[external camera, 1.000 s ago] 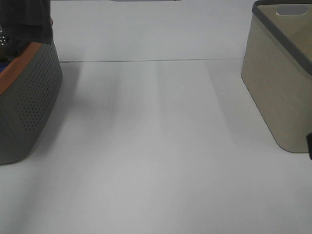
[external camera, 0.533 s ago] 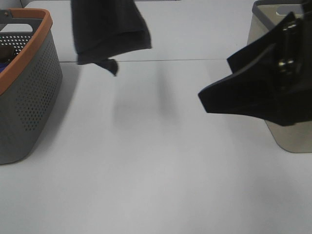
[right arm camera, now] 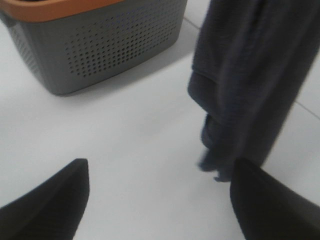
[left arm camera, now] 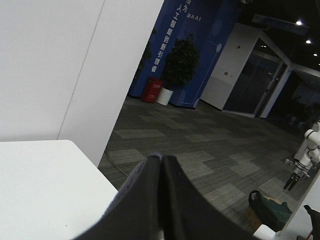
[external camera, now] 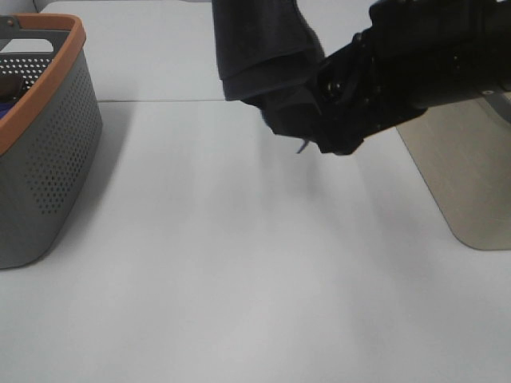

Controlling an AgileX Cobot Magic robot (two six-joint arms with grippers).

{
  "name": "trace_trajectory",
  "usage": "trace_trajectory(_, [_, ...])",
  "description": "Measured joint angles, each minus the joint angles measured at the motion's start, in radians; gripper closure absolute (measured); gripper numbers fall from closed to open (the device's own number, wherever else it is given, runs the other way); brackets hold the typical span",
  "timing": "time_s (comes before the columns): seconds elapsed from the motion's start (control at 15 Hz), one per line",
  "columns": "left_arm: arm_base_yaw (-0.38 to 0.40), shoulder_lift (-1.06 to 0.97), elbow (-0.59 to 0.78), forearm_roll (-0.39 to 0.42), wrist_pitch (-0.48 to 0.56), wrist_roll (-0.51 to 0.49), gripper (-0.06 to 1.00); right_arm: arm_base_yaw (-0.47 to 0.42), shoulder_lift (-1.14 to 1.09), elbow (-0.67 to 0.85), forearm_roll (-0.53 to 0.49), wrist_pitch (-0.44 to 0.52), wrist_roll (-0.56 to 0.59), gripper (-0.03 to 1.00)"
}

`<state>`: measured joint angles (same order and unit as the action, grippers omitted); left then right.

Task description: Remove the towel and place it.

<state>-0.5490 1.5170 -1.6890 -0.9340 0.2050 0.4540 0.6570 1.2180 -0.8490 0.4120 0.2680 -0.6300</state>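
1. My left claw [left arm camera: 160, 162] has its fingers pressed together, and a sliver of cloth shows beside one finger. I judge that it is pinching the top of the dark navy cloth towel [external camera: 259, 52]. The towel hangs straight below that claw, clear of the white table [external camera: 239, 287].
2. My right claw [right arm camera: 160, 172] is spread wide and carries nothing. The towel's bunched lower end dangles just ahead of it, closer to one finger than to the middle of the gap. I cannot tell whether the cloth is brushing that finger.
3. I take the step in hand to be catching that lower end with the right claw. Then both claws can stretch the cloth and lay it flat.
4. To do it well, I would first slide the right claw sideways until the hanging tail sits mid-gap. Then I would go forward until the cloth is deep between the pads, and only then close.
5. I would aim for the thin hem or corner rather than the thick fold, since a bunched grip will not open out.
6. The left claw should hold its height, because soft cloth swings and I would want the swing to settle first.
7. The grey perforated basket with an orange rim [external camera: 48, 159] lies well beyond the towel from the right claw. The beige bin [external camera: 471, 183] sits close behind that claw's arm, so I would watch the arm there.
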Motion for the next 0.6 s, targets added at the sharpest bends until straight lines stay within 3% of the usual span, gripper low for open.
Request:
trace_trajectory(0.13, [-0.003, 0.000, 0.000, 0.000, 0.000, 0.000, 0.94, 0.000, 0.028, 0.000, 0.000, -0.092, 0.017, 0.23])
trace_trajectory(0.27, [-0.003, 0.000, 0.000, 0.000, 0.000, 0.000, 0.94, 0.000, 0.037, 0.000, 0.013, -0.111, 0.018, 0.23])
trace_trajectory(0.6, [-0.003, 0.000, 0.000, 0.017, 0.000, 0.000, 0.94, 0.002, 0.037, 0.000, 0.083, -0.035, 0.018, 0.23])
